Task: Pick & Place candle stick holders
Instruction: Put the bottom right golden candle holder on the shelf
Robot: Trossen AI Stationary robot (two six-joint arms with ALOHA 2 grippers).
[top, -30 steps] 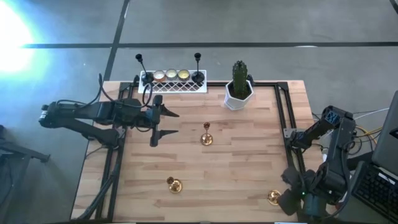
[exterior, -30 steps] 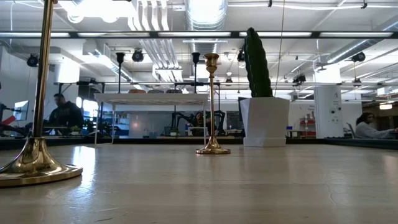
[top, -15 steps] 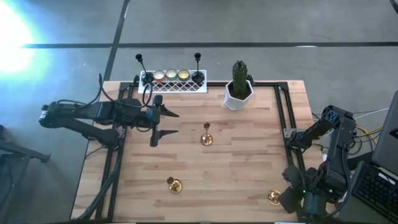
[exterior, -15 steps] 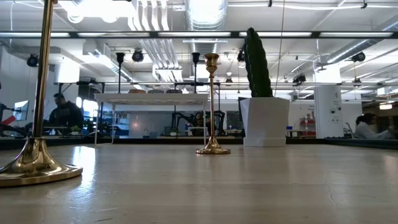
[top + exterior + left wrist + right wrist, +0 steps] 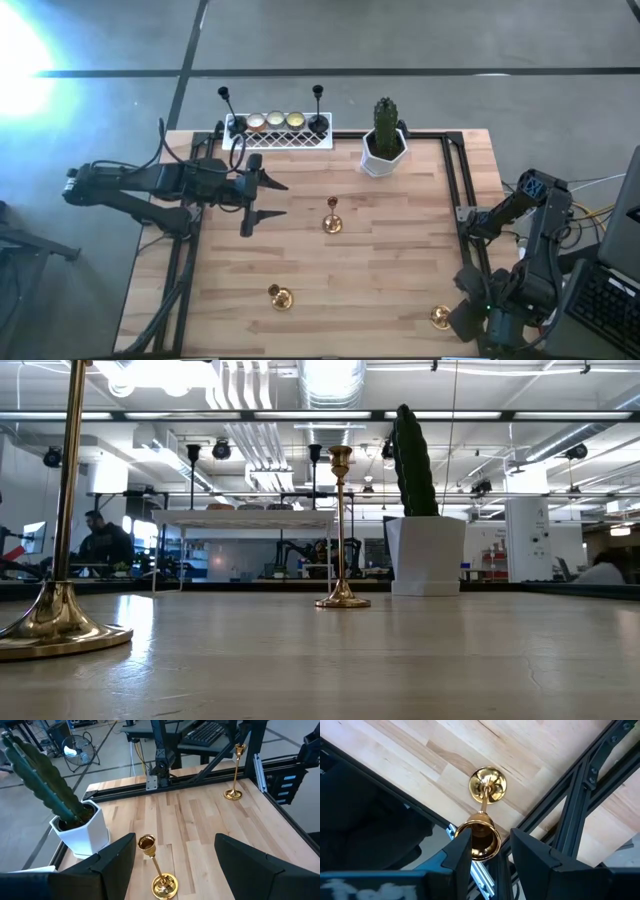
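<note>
Three gold stemmed candle stick holders stand upright on their round bases: one mid-table, one near the front left, one at the near right edge. My right gripper points down over that last holder. It is open, and its fingers stand either side of the holder's top cup, with no touch visible. My left gripper hangs open left of the middle holder, apart from it. Two black stemmed holders and three low cups sit on the white tray.
A white pot with a green cactus stands at the far right, beside the tray. Black frame rails run along the table's right side and close by the near right holder. Bare wood lies between the three gold holders.
</note>
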